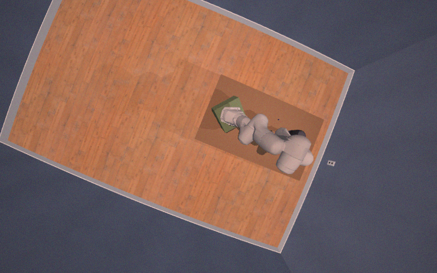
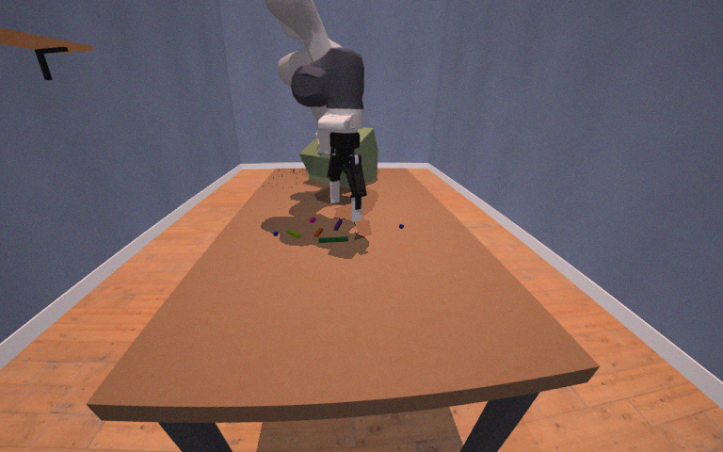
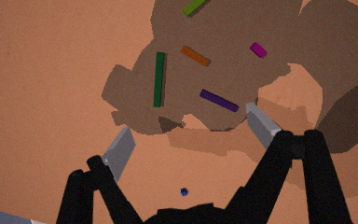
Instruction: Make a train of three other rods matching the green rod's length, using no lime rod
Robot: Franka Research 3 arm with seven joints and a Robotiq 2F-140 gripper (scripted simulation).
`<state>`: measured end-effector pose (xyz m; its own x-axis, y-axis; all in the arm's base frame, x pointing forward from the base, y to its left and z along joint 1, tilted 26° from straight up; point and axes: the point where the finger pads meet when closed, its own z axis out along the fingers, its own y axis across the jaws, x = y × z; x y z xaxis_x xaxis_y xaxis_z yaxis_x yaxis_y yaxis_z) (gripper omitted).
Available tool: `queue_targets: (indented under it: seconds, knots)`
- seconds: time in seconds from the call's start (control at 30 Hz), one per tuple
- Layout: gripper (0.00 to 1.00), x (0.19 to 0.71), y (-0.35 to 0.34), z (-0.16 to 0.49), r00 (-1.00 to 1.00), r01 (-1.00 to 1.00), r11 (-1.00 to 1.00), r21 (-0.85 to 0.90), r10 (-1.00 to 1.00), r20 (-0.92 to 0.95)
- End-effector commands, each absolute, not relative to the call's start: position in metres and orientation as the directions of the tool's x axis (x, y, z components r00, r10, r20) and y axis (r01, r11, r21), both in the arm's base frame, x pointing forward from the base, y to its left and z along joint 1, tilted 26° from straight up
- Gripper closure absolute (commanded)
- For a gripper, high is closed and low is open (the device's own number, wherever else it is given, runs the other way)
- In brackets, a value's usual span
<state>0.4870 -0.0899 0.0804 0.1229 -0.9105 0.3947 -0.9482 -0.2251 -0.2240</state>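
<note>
The green rod [image 2: 332, 239] [image 3: 158, 79] lies nearest the front in the exterior view. The orange rod [image 2: 318, 232] [image 3: 195, 55] and the purple rod [image 2: 338, 224] [image 3: 219, 101] lie apart behind it. The magenta rod [image 2: 312, 219] [image 3: 258, 49] lies further back. The lime rod [image 2: 294, 234] [image 3: 194, 7] lies to the left in the exterior view, with a blue rod [image 2: 275, 233] to its left. Another blue rod [image 2: 401, 226] [image 3: 184, 191] lies alone at the right. My gripper [image 2: 345, 207] [image 3: 187, 125] is open and empty above the table, near the purple rod. No rods touch.
A green block [image 1: 226, 128] [image 2: 367, 154] stands behind the gripper in the exterior view. The brown table [image 1: 206, 133] [image 2: 346, 330] bears the rods. Small dark specks lie at its far left in the exterior view. The arm hides most rods in the top view.
</note>
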Motion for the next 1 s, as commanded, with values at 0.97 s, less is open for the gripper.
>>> queue_targets:
  seconds: [0.97]
  knots:
    - [0.0, 0.486, -0.063, 0.068, 0.675, -0.686, -0.725, 0.067, -0.599, 0.431]
